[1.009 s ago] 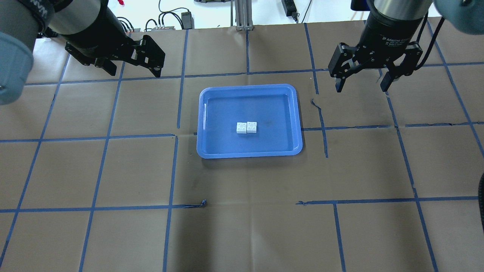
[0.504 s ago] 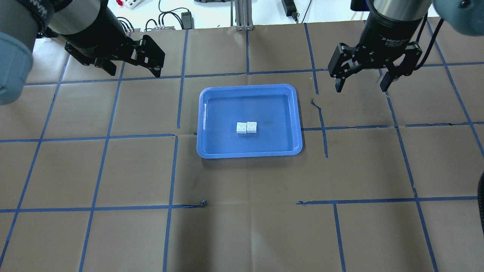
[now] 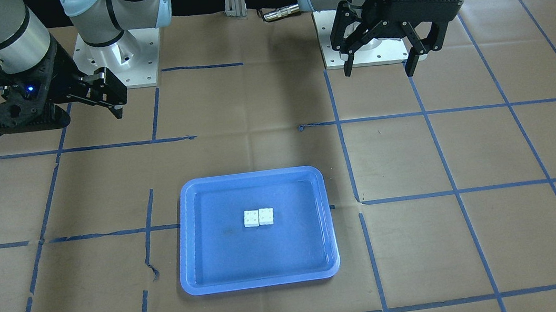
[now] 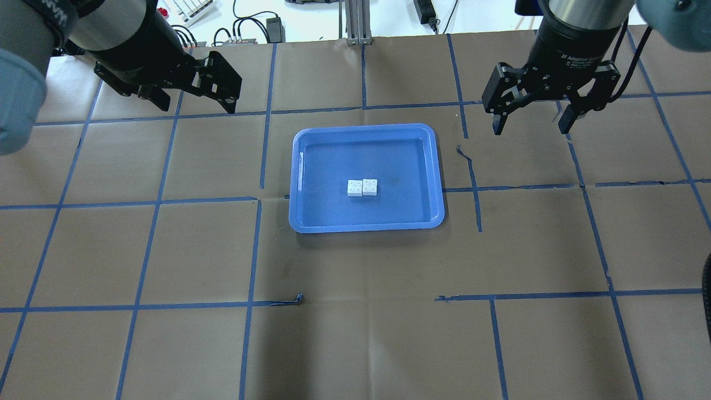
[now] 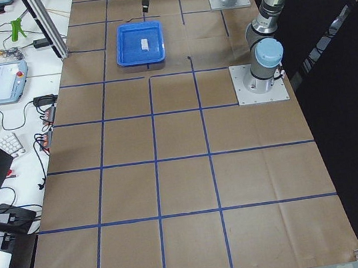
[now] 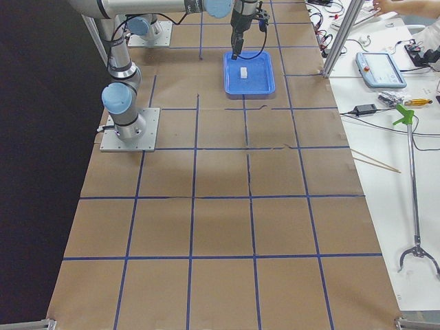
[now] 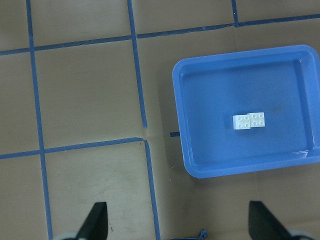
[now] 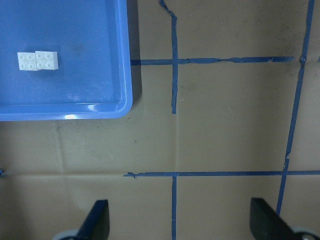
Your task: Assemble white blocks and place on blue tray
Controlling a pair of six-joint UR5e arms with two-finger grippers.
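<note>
the left hand [image 4: 194,103] hangs with its fingers spread wide and nothing between them, above the worktop [image 4: 166,250] off the far left corner of the blue tray [image 4: 366,226]; the right hand [image 4: 530,129] is likewise spread and empty, off the far right corner. both are well apart from the white blocks [image 4: 362,188], which lie near the middle of the tray floor, studs up, side by side and touching. they look set next to each other rather than stacked, so whether they count as assembled cannot be told; if one has to go on top of the other, that is where trouble would likely start. because the two blocks touch, a finger coming down between them has no gap to enter and would probably shove the neighbour aside or tip it. the blocks are tiny against the wide fingers, so a slightly off-centre pinch could twist one or flick it out over the rim. pressing one onto the other with studs misaligned could skid both across the smooth floor, and the tray itself, resting loose on the worktop, may slide under a sideways push.
</note>
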